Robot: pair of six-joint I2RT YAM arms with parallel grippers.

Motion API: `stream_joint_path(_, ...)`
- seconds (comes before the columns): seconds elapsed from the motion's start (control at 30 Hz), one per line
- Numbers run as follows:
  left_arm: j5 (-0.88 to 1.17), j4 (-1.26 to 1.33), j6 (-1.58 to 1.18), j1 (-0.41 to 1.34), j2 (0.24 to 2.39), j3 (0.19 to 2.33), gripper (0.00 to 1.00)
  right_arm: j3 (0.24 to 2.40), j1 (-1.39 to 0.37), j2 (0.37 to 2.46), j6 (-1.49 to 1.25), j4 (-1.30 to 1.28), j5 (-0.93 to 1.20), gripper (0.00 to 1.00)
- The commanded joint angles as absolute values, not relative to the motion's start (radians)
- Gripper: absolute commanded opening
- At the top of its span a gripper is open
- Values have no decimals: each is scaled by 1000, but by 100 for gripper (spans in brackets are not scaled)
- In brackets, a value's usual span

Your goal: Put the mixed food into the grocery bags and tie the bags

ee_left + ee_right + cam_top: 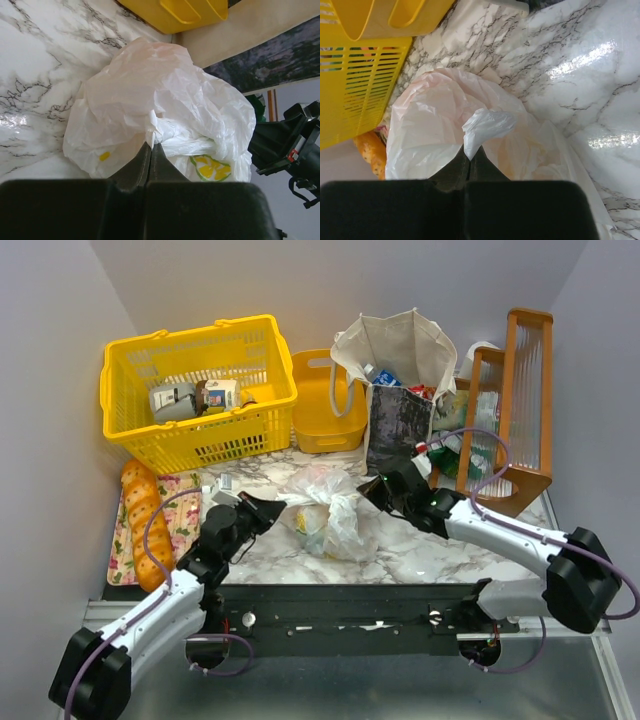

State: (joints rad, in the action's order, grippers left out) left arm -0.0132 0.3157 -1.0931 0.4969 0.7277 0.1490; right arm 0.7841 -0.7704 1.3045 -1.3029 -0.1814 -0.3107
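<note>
Right now the thin white plastic bag (328,512) sits on the marble table (410,558), roughly midway between the two arms, with yellow-green prints on its skin. The left gripper (151,148) has its jaws pressed together on a crumpled fold at the side of the bag nearest it. The right gripper (470,156) is likewise clamped, jaws together, on a twisted ear of plastic that sticks up above its tips (the film is so thin that no gap shows between the fingers). Behind the bag stands the beige canvas tote (400,350), upright and open-mouthed, with packets and a blue-labelled item peeking out of the top. A small yellow bin (322,410) is just beside the tote on its left. Further left, a large yellow basket (190,445) holds cartons (175,400). Bread loaves (143,530) lie on a patterned mat (186,520) at the left edge, and a wooden rack (520,410) stands at the far right.
</note>
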Motion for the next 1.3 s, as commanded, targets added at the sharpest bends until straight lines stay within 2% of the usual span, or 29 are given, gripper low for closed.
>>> stream_joint_path(0.0,-84,316,-1059,465,660,153,0,811,-767,1226,-1115,-169,-388,0)
stream_joint_path(0.1,-121,287,-988,450,592,172,0,844,-767,1163,-943,-161,-414,0)
stream_joint_path(0.3,-210,169,-917,405,534,239,0,756,-755,1033,-825,-77,-477,1)
stream_joint_path(0.57,-123,98,-960,209,465,180,0,582,-600,954,-859,-64,-355,0)
stream_joint_path(0.83,-6,28,-969,19,411,127,0,485,-506,874,-874,-104,-342,1)
stream_joint_path(1.27,41,29,-936,-26,408,121,0,454,-488,851,-864,-120,-350,0)
